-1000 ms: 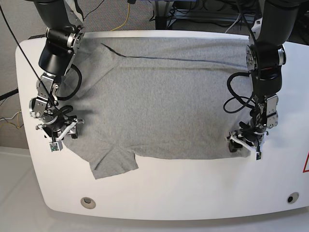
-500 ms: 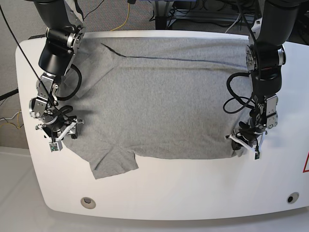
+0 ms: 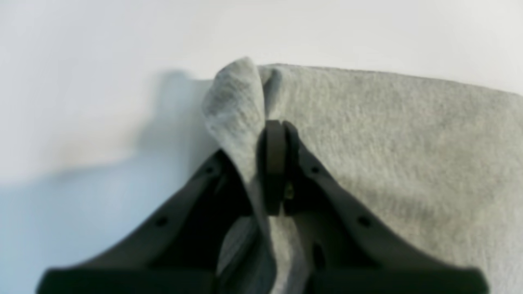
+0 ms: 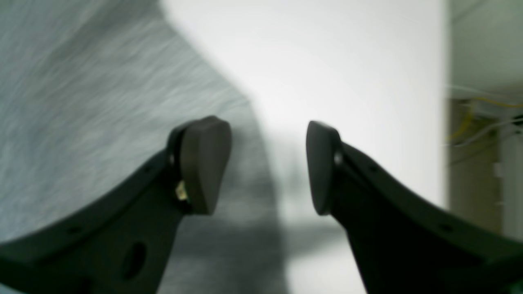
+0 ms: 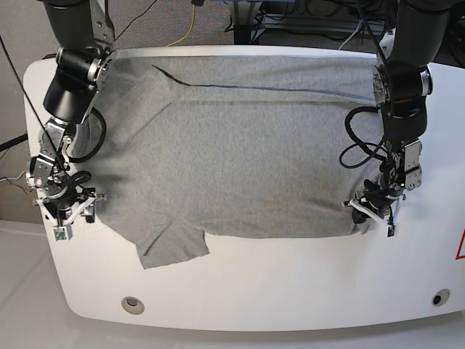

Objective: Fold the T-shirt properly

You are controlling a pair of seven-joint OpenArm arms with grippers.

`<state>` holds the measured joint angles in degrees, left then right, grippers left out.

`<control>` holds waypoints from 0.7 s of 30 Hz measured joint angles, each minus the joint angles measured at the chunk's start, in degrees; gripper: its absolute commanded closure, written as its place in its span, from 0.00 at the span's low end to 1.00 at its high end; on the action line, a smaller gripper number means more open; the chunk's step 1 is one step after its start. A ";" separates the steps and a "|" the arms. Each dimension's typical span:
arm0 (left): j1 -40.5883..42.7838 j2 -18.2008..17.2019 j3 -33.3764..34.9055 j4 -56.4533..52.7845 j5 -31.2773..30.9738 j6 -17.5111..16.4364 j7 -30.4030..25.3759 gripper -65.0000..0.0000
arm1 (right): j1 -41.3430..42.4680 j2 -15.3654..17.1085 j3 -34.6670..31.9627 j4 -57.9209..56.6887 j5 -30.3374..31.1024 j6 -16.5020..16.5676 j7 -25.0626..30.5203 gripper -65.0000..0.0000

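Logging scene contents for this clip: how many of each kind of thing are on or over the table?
T-shirt: 1
Gripper: 2, the left gripper shut on the T-shirt's corner, the right gripper open at its edge
Table: 1
Total: 4

The base view looks down from high up at the front of the white desk [image 5: 240, 291] and takes in the whole shirt [image 5: 240, 153] and both arms. The left wrist view sits right behind the left pincer [image 3: 277, 134], very close, facing the shirt's corner. The right wrist view sits behind the right pincer [image 4: 267, 163], close to the shirt's edge. Both spots show in the base view too.
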<state>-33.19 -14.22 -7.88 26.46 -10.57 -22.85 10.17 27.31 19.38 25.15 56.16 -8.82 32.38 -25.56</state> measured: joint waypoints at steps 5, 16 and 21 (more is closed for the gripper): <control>0.00 -0.09 0.00 0.02 0.02 -0.13 0.24 0.96 | 2.78 1.14 -0.13 -4.13 0.22 0.02 0.50 0.32; 0.09 -0.11 0.00 0.07 0.04 -0.13 0.07 0.96 | 6.34 0.33 -0.44 -13.00 0.02 0.66 0.04 0.08; 0.09 -0.13 0.00 0.07 0.04 -0.13 0.07 0.96 | 7.26 0.33 -0.44 -13.07 0.00 0.57 2.19 0.10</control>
<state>-33.10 -14.35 -7.88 26.52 -10.52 -22.98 10.24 34.57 19.70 24.71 43.09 -8.82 32.95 -23.38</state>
